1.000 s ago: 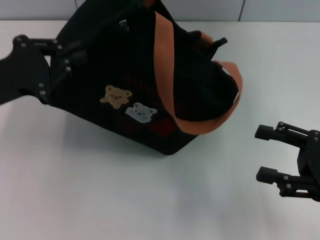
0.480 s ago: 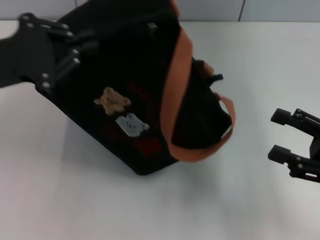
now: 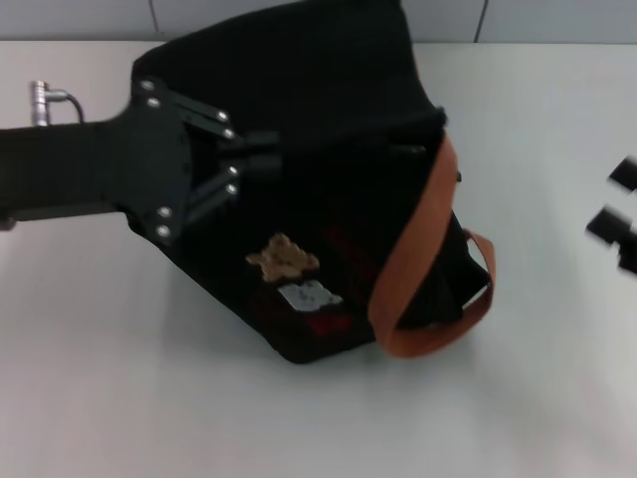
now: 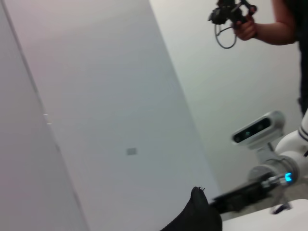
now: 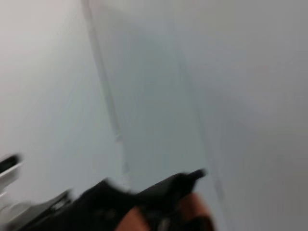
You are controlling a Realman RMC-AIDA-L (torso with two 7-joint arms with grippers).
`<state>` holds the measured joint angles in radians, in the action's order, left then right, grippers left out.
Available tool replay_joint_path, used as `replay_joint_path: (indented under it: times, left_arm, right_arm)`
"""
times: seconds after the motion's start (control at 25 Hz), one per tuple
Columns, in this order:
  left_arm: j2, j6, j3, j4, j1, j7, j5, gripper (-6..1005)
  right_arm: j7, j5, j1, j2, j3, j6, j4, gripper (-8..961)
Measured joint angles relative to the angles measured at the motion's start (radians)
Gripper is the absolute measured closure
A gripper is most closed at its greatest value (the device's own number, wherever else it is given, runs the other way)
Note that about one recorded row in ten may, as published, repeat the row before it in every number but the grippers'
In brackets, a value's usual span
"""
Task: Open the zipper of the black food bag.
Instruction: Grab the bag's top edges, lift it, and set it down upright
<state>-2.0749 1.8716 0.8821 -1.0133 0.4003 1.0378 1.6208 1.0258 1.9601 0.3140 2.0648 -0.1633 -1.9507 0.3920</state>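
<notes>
The black food bag (image 3: 328,119) lies tipped on the white table in the head view, its tan bear patch (image 3: 283,258), pale grey bear patch (image 3: 311,295) and red mark (image 3: 328,321) facing me. Orange-brown handles (image 3: 413,259) loop off its right end. My left gripper (image 3: 261,159) reaches in from the left and is shut on the bag's fabric near its top. My right gripper (image 3: 619,204) is open at the right edge, well clear of the bag. I cannot make out the zipper. The left wrist view shows a corner of the bag (image 4: 197,217).
The white table (image 3: 119,378) spreads around the bag, with a grey wall behind it. A silver fitting (image 3: 40,98) sits on my left arm. A person's hand holding a device (image 4: 236,19) shows high in the left wrist view.
My left gripper has swept right, carrying and turning the bag so that its patches now face lower right. My right gripper has pulled back to the right edge.
</notes>
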Motion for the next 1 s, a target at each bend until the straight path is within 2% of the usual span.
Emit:
replay_joint_path:
  times: [0.08,0.28,0.48,1.0]
  left_arm:
    - [-0.004,-0.014,0.054,0.000,0.006,-0.002,-0.006,920]
    - [-0.004,-0.051,0.137,0.002,0.007,-0.009,-0.029,920]
    - [-0.004,-0.086,0.184,0.006,0.008,-0.011,-0.038,920]
    - [-0.004,-0.111,0.195,0.015,0.003,-0.013,-0.038,919]
  right_arm:
    - [-0.031,0.000,0.011,0.001,0.052,0.043,-0.072,113]
    - [-0.083,0.003,0.048,0.017,0.050,0.094,-0.149,114]
    - [-0.119,0.004,0.073,0.018,0.050,0.116,-0.212,114]
    - [-0.114,0.039,0.083,0.018,0.040,0.127,-0.235,119]
